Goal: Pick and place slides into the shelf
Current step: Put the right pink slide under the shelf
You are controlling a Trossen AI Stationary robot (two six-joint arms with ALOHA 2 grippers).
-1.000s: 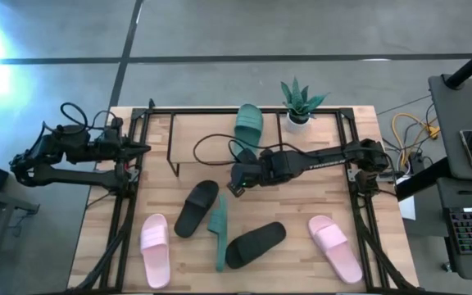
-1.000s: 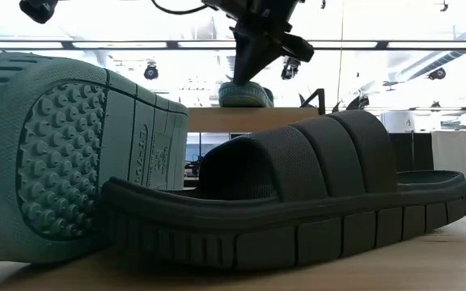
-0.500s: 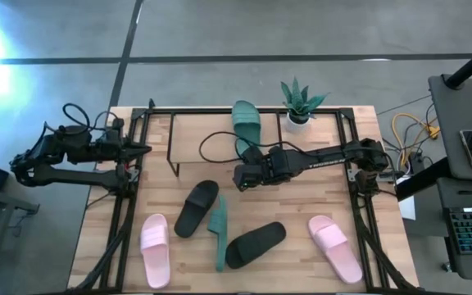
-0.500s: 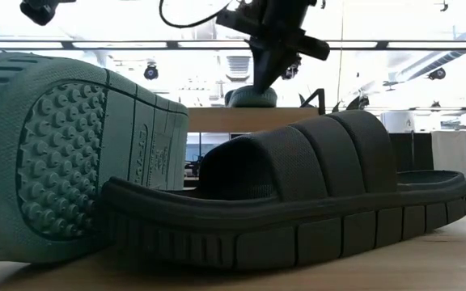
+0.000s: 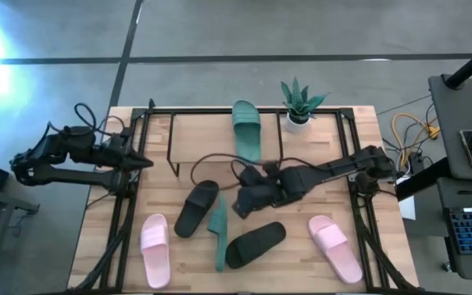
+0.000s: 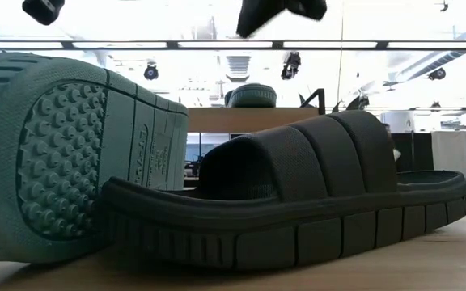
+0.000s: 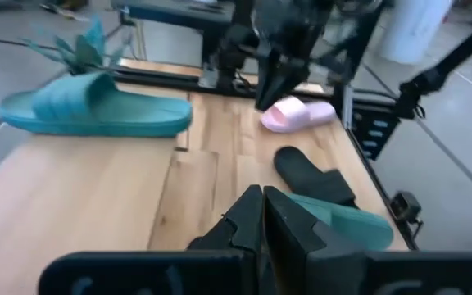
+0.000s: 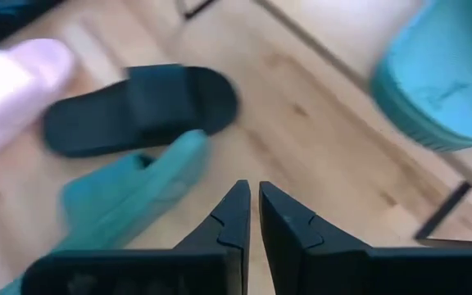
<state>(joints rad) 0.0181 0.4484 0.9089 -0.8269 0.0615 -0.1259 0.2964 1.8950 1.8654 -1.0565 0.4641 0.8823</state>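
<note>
One green slide lies flat on the shelf's wood top, also seen in the low view. On the table lie two black slides, a green slide on its edge, and two pink slides. My right gripper hangs shut and empty in the air in front of the shelf, over the table between the shelf and the loose slides. My left gripper is shut and empty at the table's left side.
A potted plant stands at the far edge, right of the shelf. Black frame rails run along both sides of the table. A cable loops over the shelf's near edge.
My right gripper, shut, has come up off the near end of the green slide on the shelf top and drawn back toward the table's near edge. That slide shifted slightly on the board and now lies still. My left gripper has turned a little.
</note>
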